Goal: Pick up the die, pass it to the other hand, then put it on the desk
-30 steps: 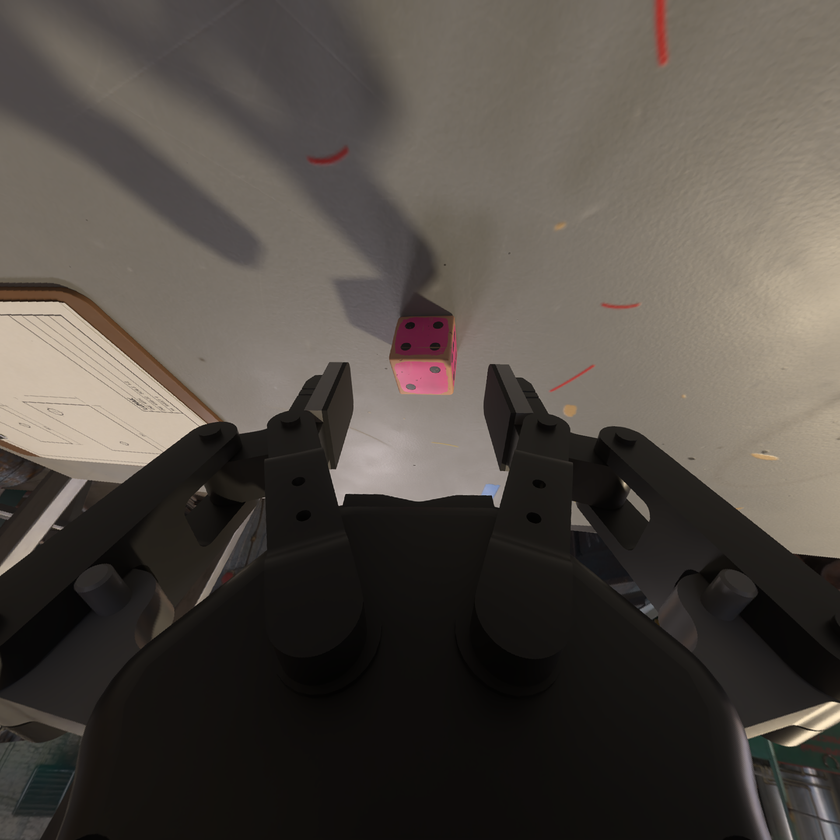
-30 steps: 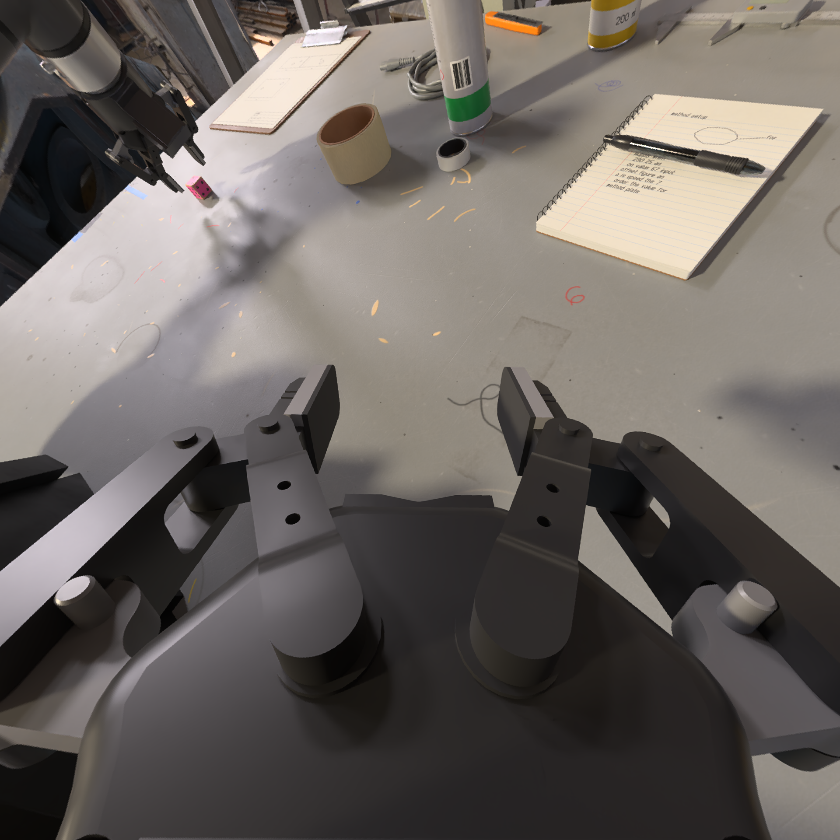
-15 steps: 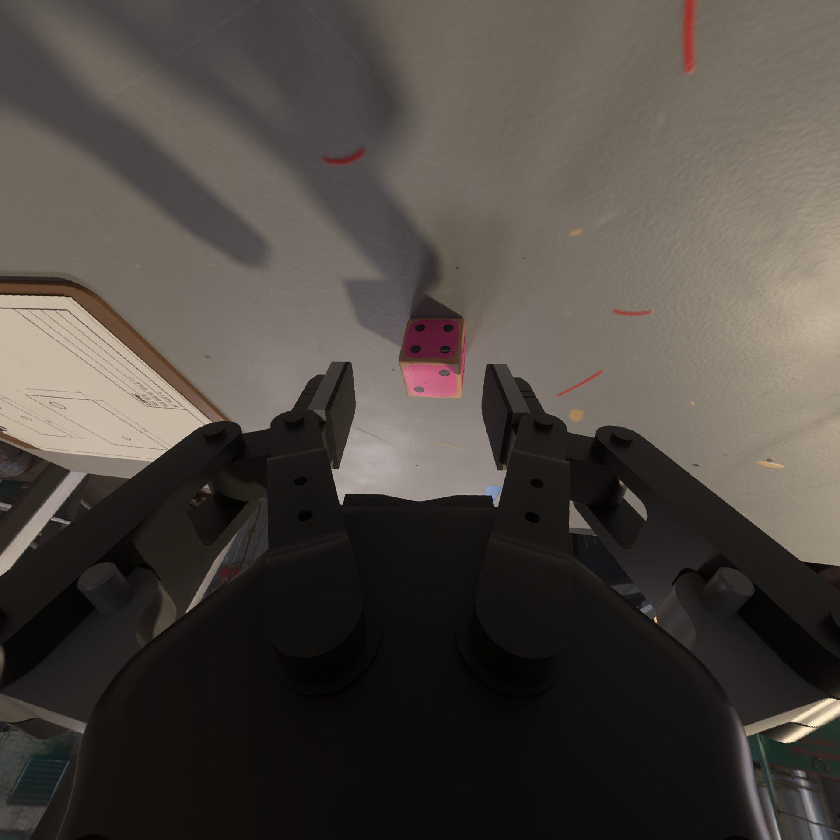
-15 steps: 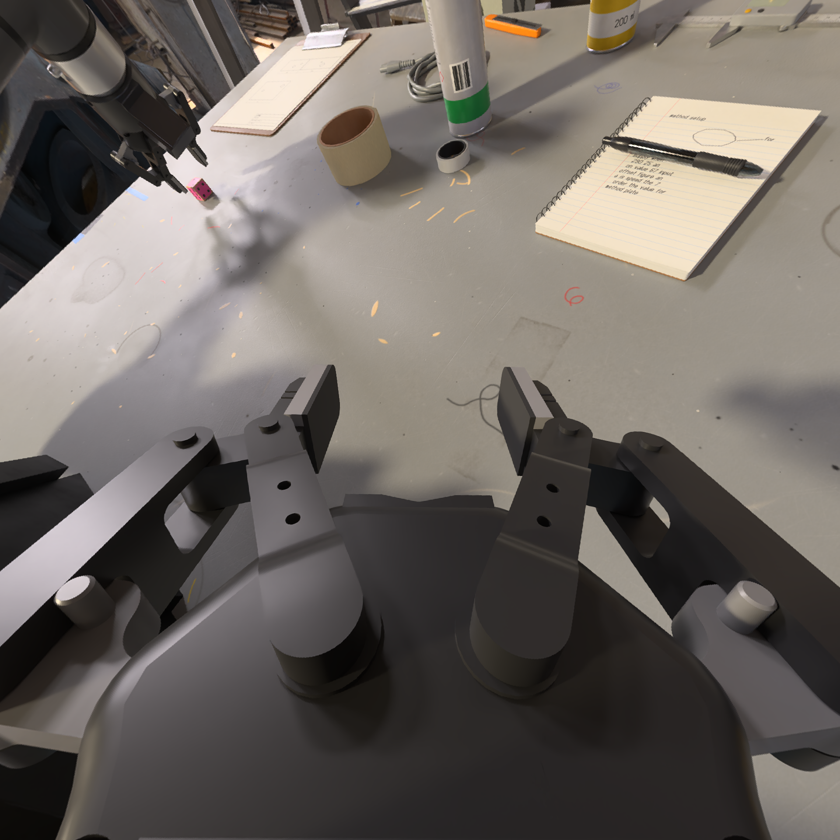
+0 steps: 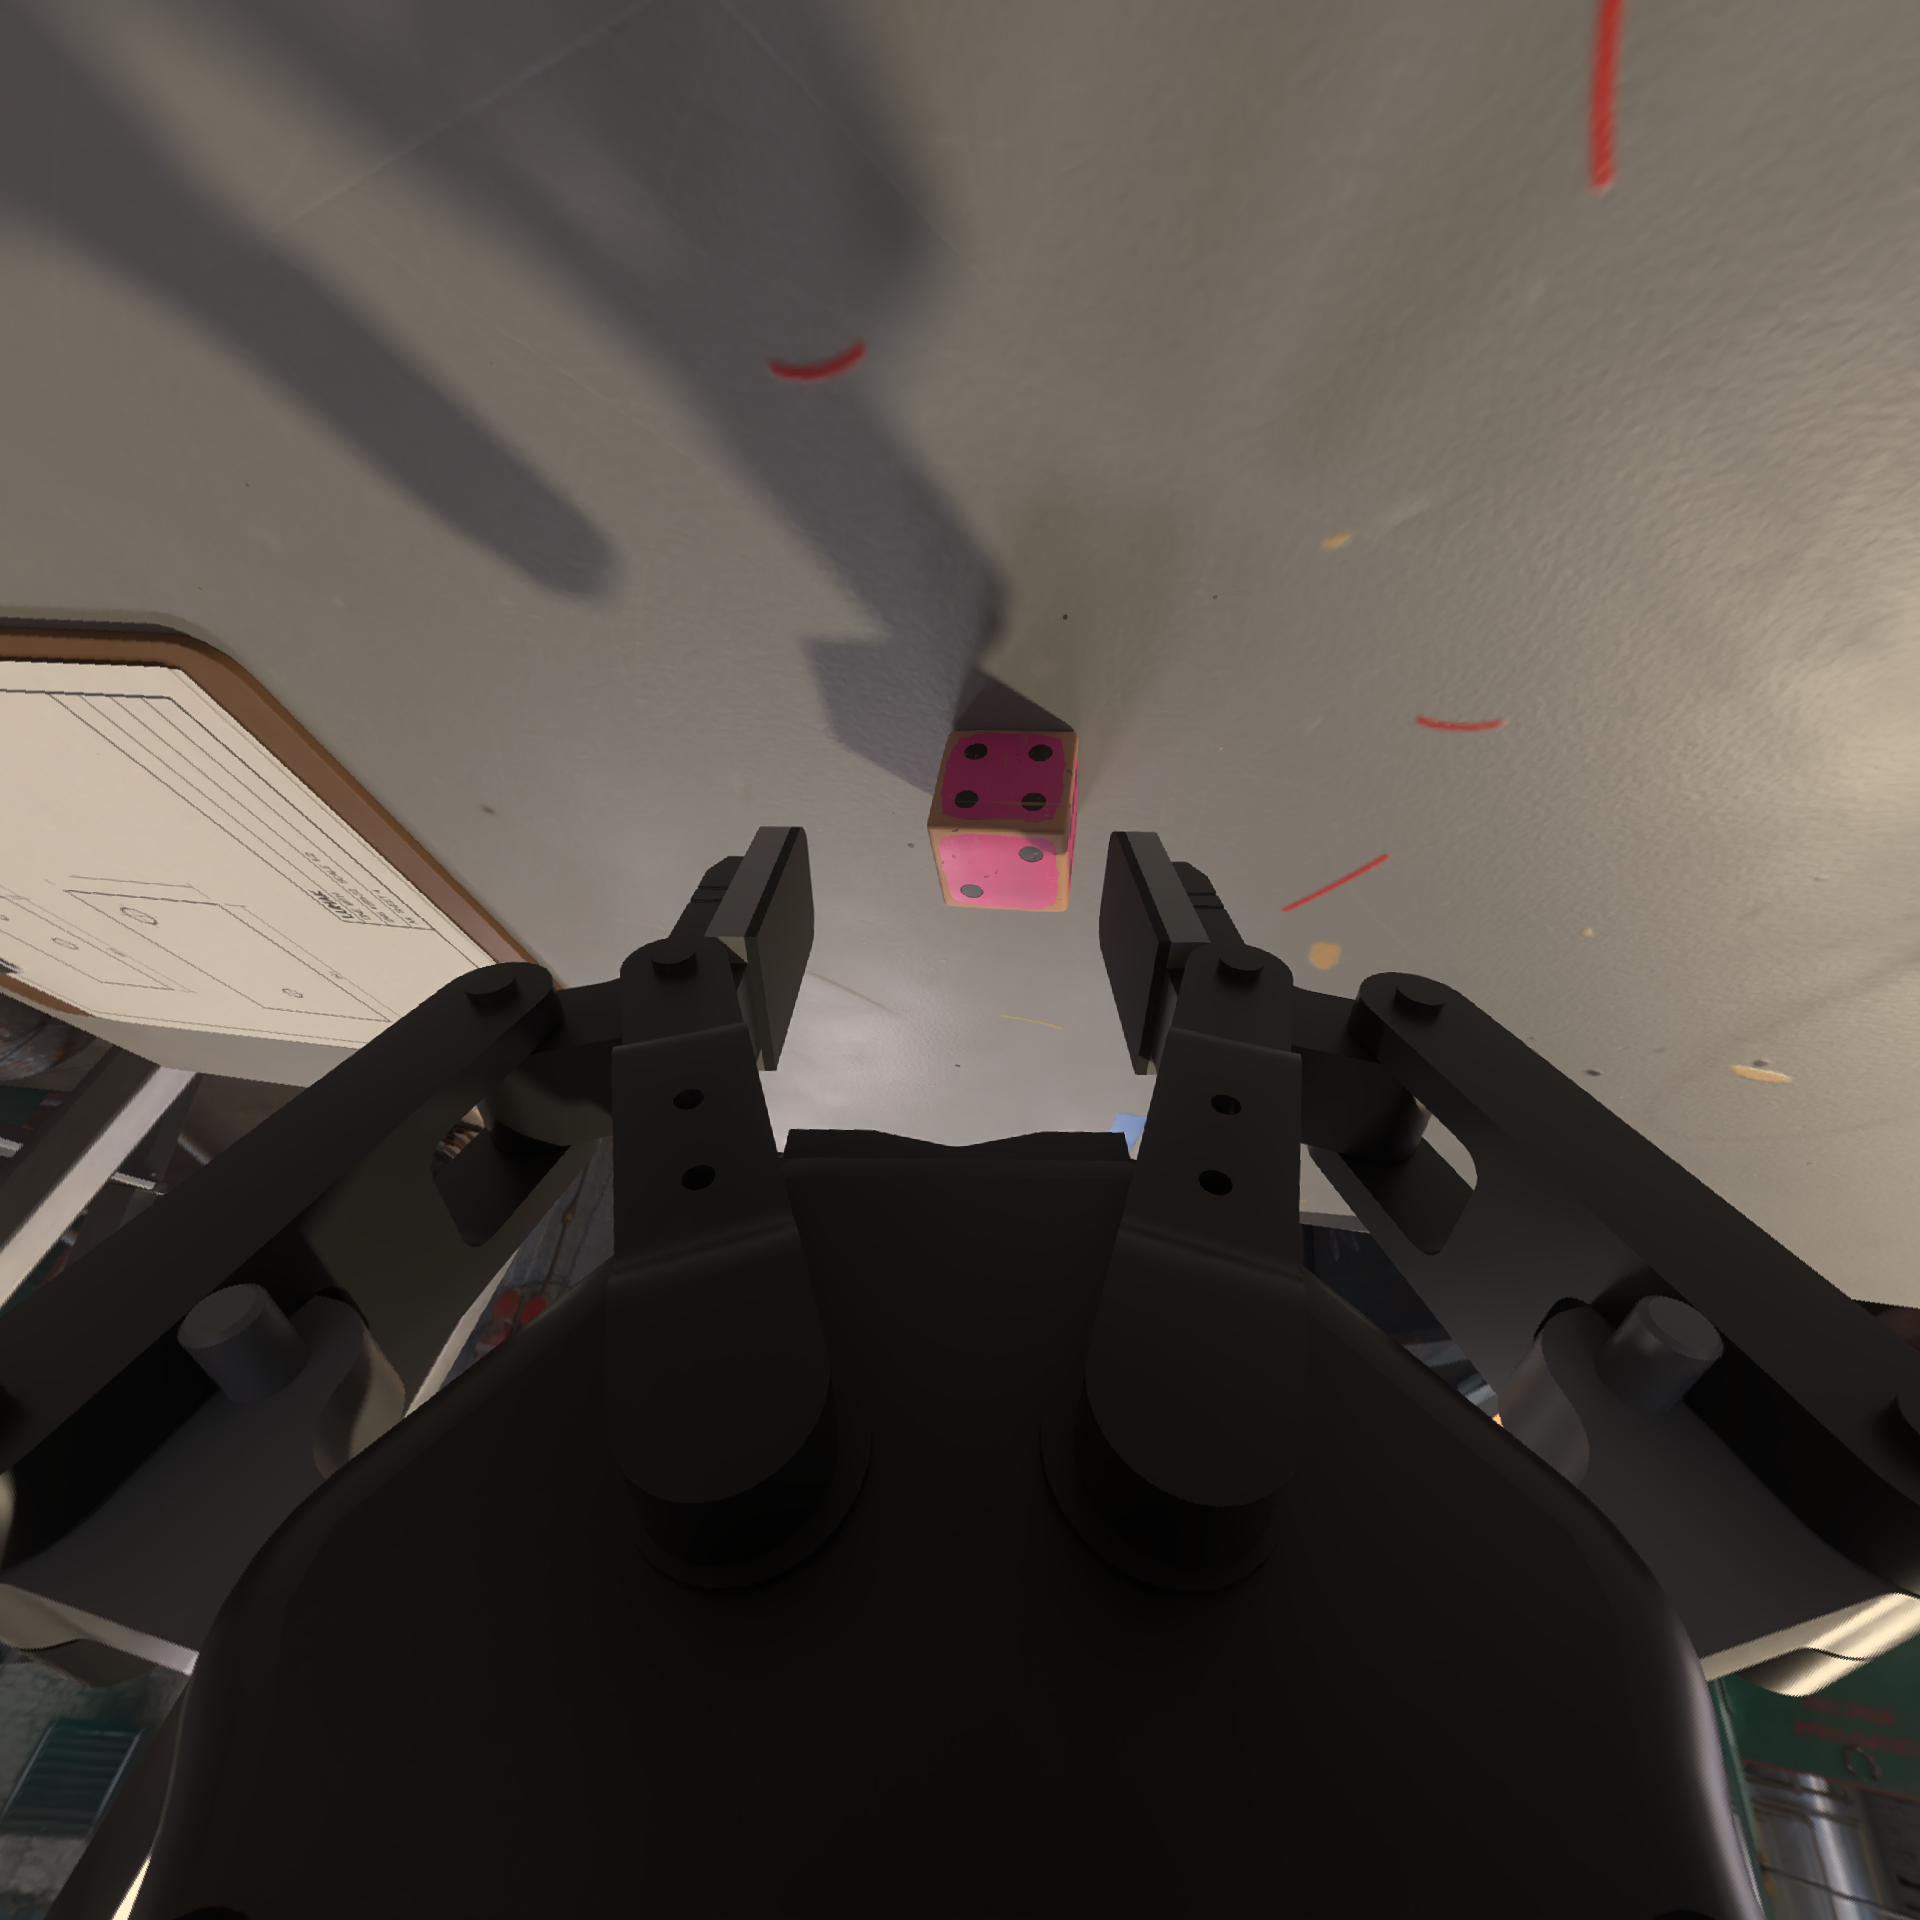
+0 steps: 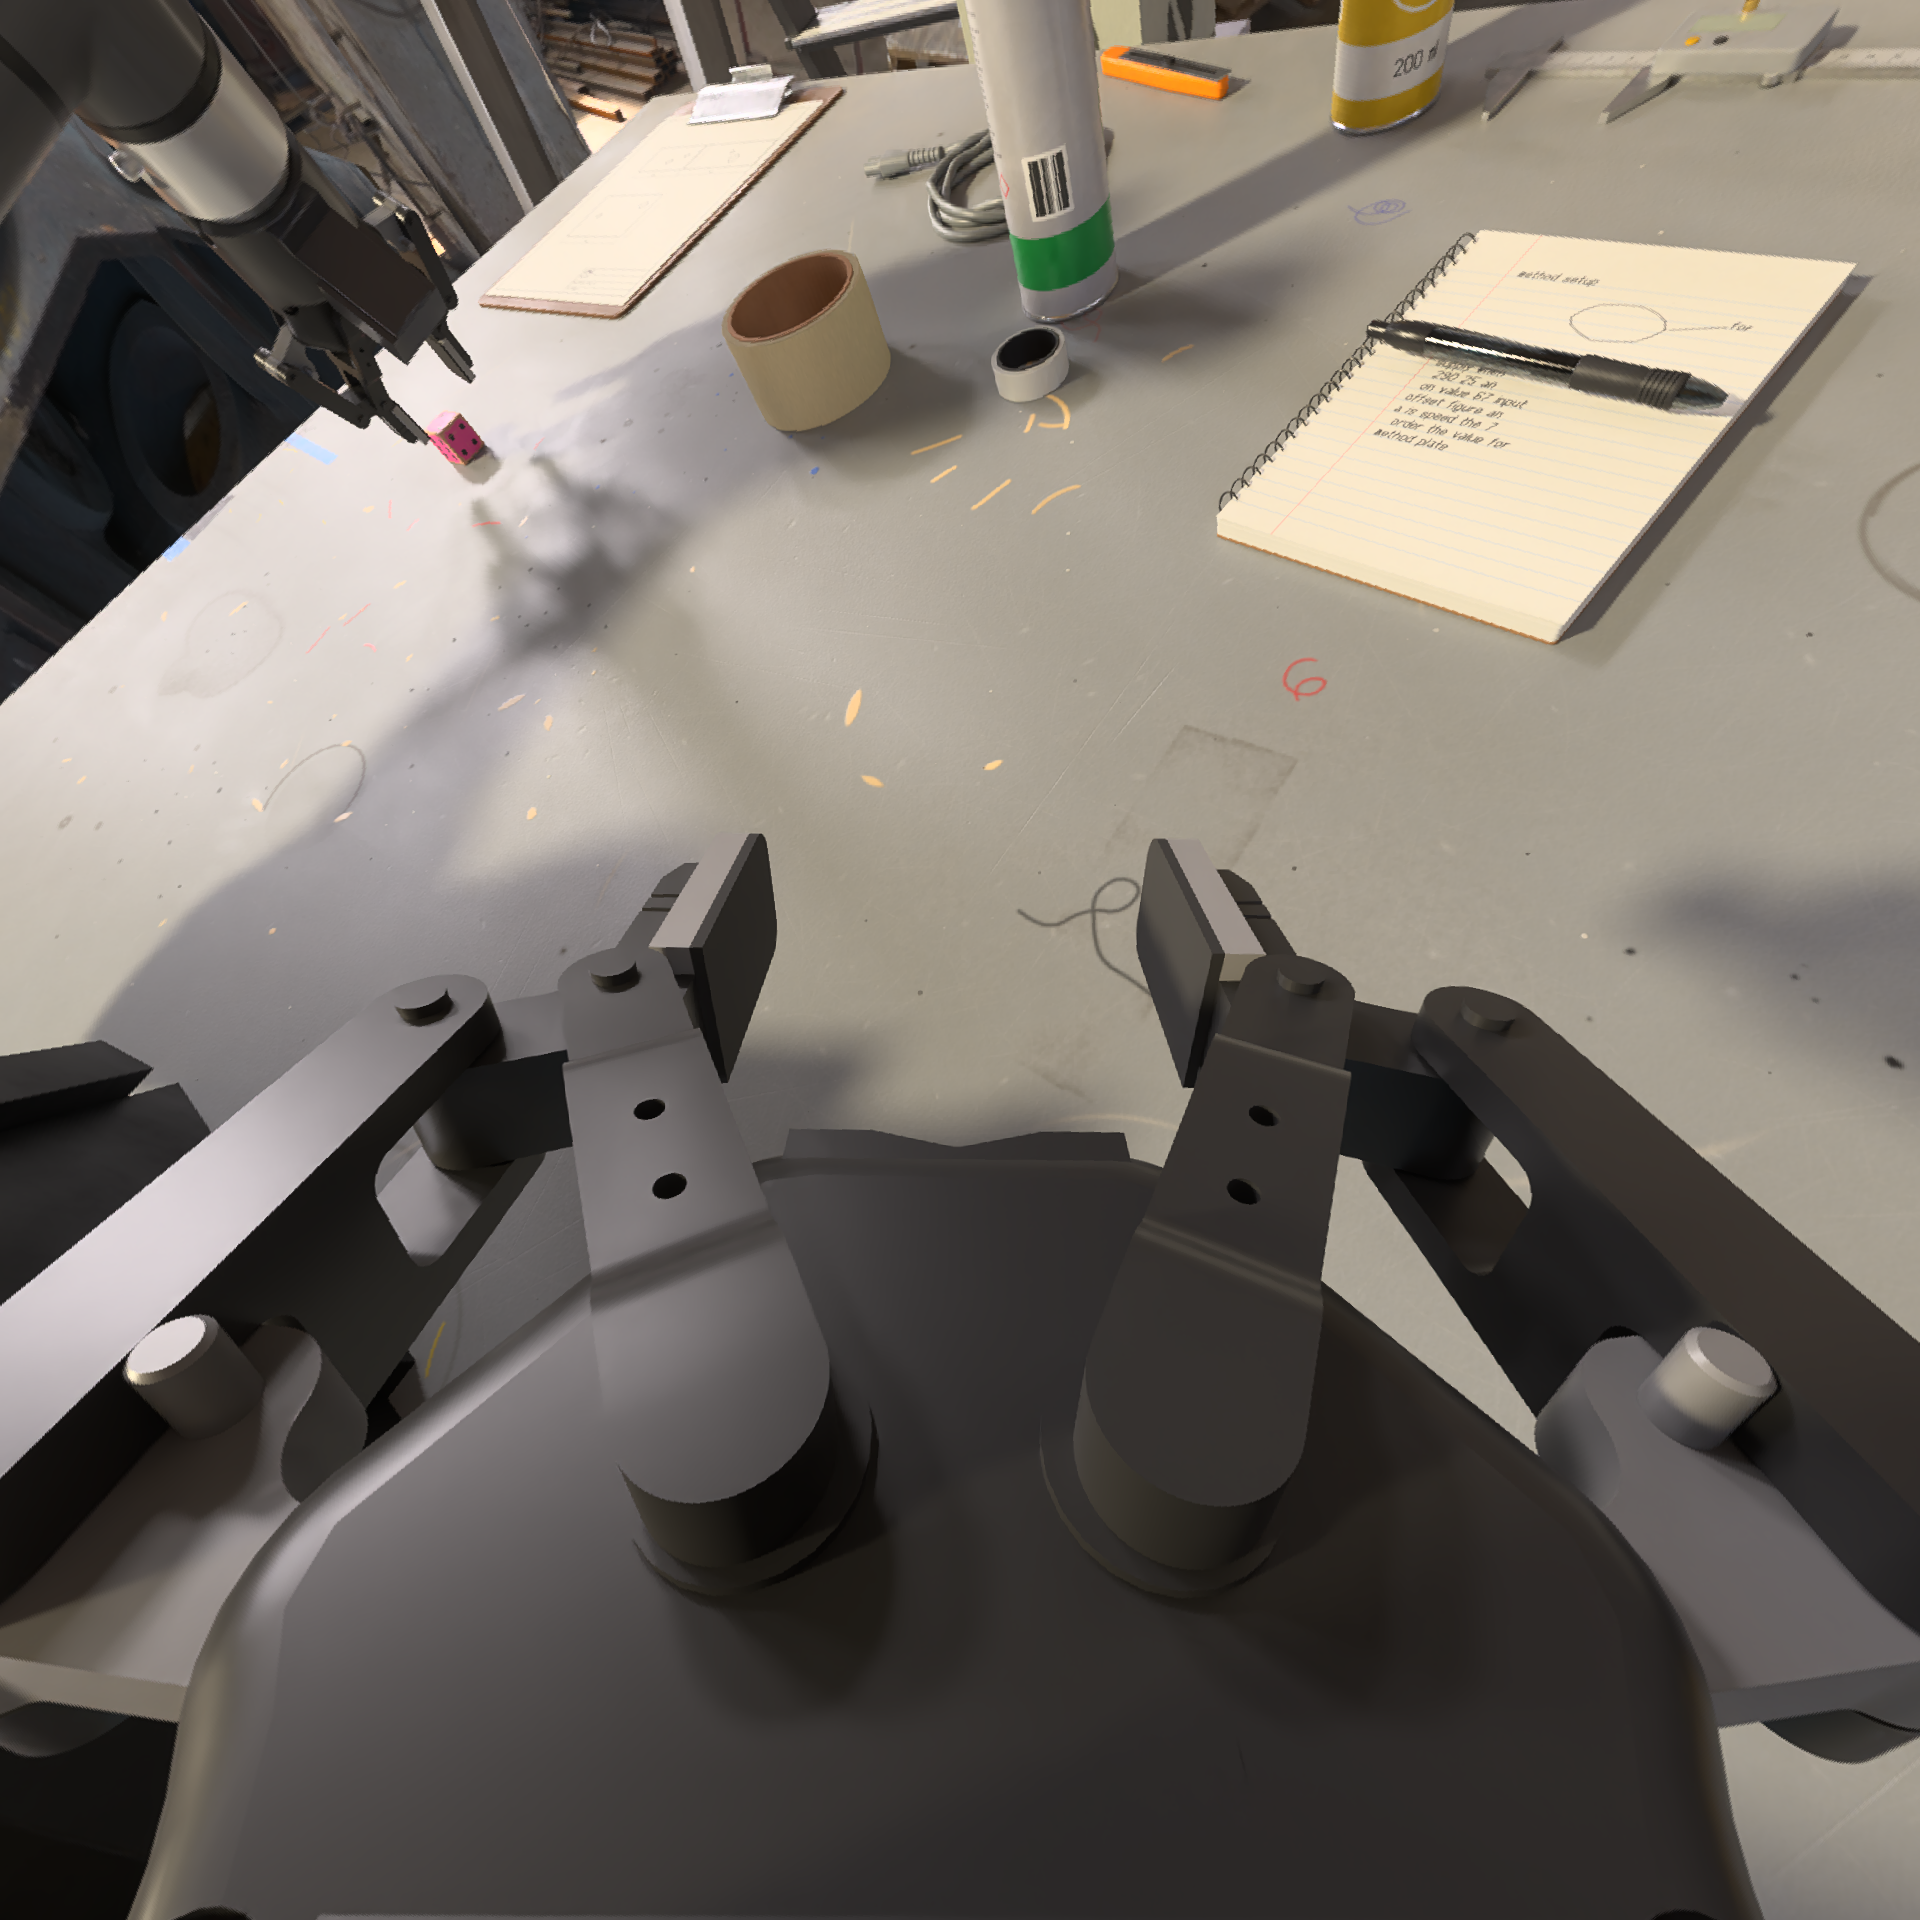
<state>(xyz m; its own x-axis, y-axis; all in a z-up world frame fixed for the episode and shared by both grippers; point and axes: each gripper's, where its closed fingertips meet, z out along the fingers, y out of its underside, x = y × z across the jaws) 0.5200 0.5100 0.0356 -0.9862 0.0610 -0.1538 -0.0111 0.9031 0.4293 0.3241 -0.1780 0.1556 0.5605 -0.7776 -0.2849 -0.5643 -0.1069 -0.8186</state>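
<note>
One die [image 5: 1003, 823] on the grey table [image 6: 935, 644], near its left edge. Also on the table: one clipboard [image 6: 665, 203], one tape roll [image 6: 808, 338], one small black-and-white ring [image 6: 1029, 362], one tall white can with green band [image 6: 1049, 156], one yellow bottle [image 6: 1387, 62], one coiled grey cable [image 6: 951, 182], one spiral notepad [image 6: 1538, 426] with one black pen [image 6: 1538, 364] lying on it, one orange tool [image 6: 1164, 73] at the far edge.

Die: pink cube, black pips, worn tan edges; four-pip face and two-pip face visible in left wrist view.

Left gripper [image 5: 956, 935] released, jaws spread wide, die just ahead of the fingertips, slightly right of centre, not touched. Right gripper [image 6: 956, 956] also released, empty, well apart from the die, over bare table.
</note>
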